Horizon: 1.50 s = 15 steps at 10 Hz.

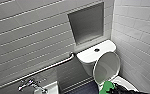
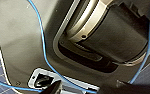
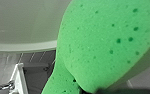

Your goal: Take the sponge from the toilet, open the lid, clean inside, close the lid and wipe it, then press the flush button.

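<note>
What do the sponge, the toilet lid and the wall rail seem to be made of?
The sponge: soft green foam, matte, dotted with small pores. The lid: white and glossy with soft highlights, likely plastic or ceramic. The rail: probably metal, grey with a bright sheen along it.

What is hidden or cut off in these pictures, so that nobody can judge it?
Head view: the inside of the toilet, cut off by the bottom edge and covered by the sponge and the right gripper.
Right wrist view: the sponge hides most things behind it.
Left wrist view: the robot's own body blocks the room.
</note>
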{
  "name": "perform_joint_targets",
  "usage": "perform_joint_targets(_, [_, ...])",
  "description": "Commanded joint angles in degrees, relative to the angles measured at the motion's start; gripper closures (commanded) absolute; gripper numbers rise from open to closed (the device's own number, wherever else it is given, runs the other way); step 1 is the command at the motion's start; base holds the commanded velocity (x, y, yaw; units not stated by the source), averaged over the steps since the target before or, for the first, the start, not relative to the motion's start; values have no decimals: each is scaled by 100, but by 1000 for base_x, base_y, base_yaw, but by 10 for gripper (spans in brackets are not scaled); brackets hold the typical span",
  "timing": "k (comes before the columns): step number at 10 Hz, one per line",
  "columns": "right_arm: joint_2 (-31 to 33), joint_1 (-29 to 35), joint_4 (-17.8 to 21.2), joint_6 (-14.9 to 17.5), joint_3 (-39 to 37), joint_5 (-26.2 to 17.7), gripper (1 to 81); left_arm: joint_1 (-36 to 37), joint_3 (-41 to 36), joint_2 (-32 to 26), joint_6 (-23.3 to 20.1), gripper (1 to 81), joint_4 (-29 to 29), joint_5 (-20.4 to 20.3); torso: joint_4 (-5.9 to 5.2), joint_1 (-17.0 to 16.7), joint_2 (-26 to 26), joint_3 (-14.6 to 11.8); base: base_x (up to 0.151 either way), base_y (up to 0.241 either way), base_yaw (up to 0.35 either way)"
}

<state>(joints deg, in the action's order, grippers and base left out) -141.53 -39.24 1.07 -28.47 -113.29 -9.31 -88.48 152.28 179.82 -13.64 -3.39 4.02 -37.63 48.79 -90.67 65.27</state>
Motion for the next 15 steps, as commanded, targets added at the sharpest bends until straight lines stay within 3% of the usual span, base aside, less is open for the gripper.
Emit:
perform_joint_targets(1, [-283,579,-1123,43,-449,-887,811,-43,12,-87,-33,10,5,477,0,0,0,0,0,0,0])
perform_joint_targets(4, [219,369,-1707,8,563,-1204,811,-43,12,-78,-42,10,14,477,0,-2,0,0,0,0,0])
perform_joint_targets(7, [1019,70,-1707,-1,1389,-1117,811,-51,12,-69,-42,10,22,477,0,-2,0,0,0,0,0])
perform_joint_targets(12, [1483,-396,-1724,-1,1609,-1099,811,-43,12,-60,-42,10,22,477,0,0,0,0,0,0,0])
perform_joint_targets(15, [2065,-765,-1724,-1,1881,-809,811,-43,12,-60,-43,10,22,477,0,0,0,0,0,0,0])
